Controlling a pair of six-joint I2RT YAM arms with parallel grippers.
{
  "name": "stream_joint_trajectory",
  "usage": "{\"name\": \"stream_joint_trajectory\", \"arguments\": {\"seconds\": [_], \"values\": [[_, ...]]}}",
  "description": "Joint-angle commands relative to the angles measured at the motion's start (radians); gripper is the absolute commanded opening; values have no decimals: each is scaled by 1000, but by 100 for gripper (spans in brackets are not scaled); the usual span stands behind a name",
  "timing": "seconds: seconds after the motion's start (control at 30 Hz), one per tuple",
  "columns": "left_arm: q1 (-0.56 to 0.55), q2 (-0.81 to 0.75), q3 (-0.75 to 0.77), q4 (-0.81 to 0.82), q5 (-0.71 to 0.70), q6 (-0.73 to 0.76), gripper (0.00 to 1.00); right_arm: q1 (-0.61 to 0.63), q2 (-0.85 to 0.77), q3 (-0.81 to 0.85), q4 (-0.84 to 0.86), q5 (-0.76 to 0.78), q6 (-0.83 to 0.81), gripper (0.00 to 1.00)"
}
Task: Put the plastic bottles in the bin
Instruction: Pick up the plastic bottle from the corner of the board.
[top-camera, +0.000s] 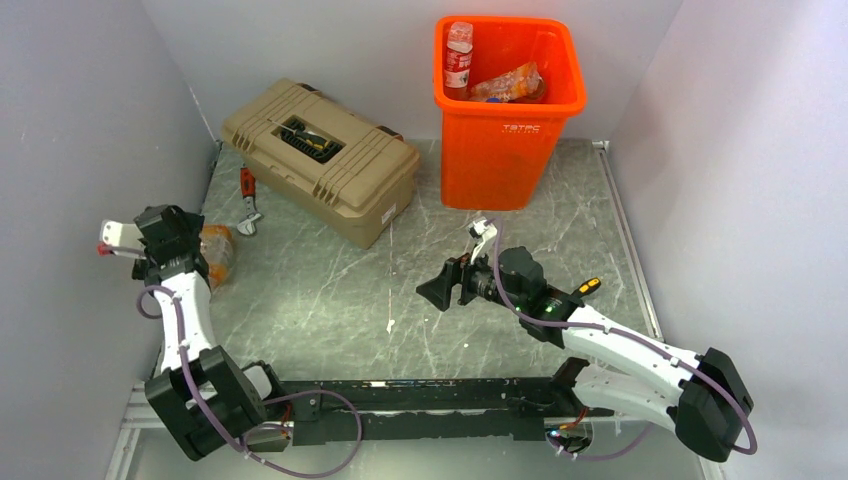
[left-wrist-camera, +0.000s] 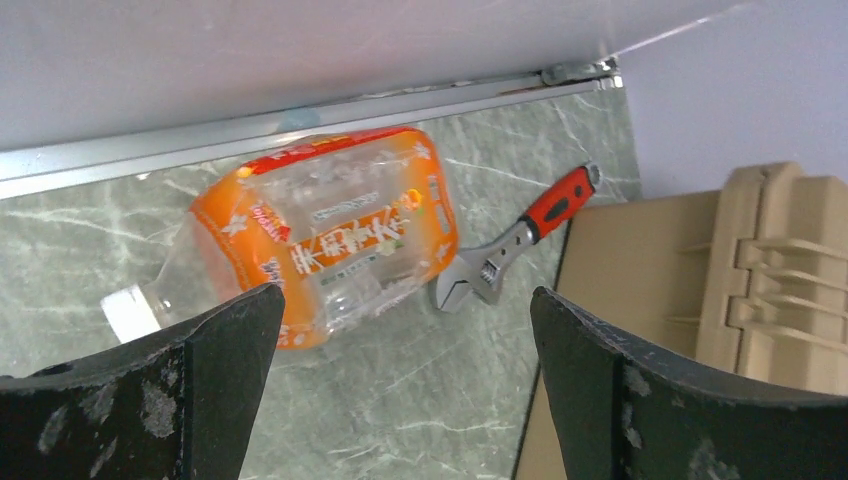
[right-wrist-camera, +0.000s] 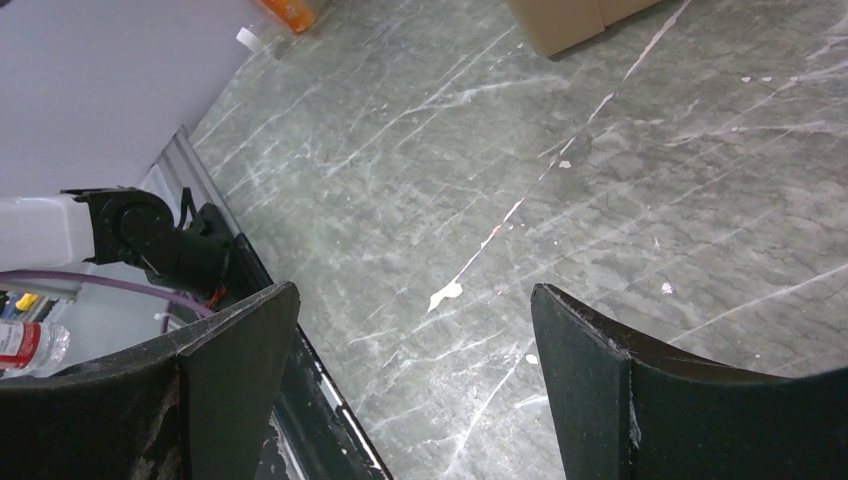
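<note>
- While both arms reach out from the near edge of the table (top-camera: 330, 300), the right gripper (top-camera: 440, 290) hangs over its middle with fingers spread wide and nothing pinched; bare marbled surface lies all round it in the right wrist view.
- At the left edge, the left gripper (left-wrist-camera: 405, 293) is also spread wide, holding nothing, poised over a plastic bottle (left-wrist-camera: 330, 235) with an orange label.
- That bottle lies on its side, close to the metal rail (left-wrist-camera: 300, 115) along the left wall, so there is little room on that side.
- Just beyond the bottle, a red-handled wrench (left-wrist-camera: 515, 250) lies flat, its jaw end near the bottle and its handle by the tan toolbox (top-camera: 320, 160).
- The toolbox sits askew towards the far left corner, with bare table between it and the right gripper.
- Farthest back, the orange bin (top-camera: 510, 150) stands upright against the back wall, just right of the toolbox but apart from it.
- Inside, one bottle (top-camera: 459, 58) stands above the rim and another (top-camera: 508, 82) lies tilted.
</note>
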Motion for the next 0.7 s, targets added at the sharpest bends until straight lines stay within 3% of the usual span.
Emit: {"name": "stream_joint_trajectory", "arguments": {"seconds": [0.0,0.1,0.17,0.23,0.37,0.67], "values": [[-4,-14,29,-10,68,134,99,6,5,23,46,-13,11,90],[-62,59,61,3,96,247,99,6,7,28,51,-29,18,90],[-171,122,136,-94,-43,323,100,6,3,26,54,-26,21,90],[-228,141,162,-123,-92,359,99,6,4,27,49,-24,18,90],[-236,123,156,-78,-47,428,99,6,12,23,60,-32,22,90],[-259,202,263,-174,-57,607,99,6,-17,7,71,-21,21,90]]}}
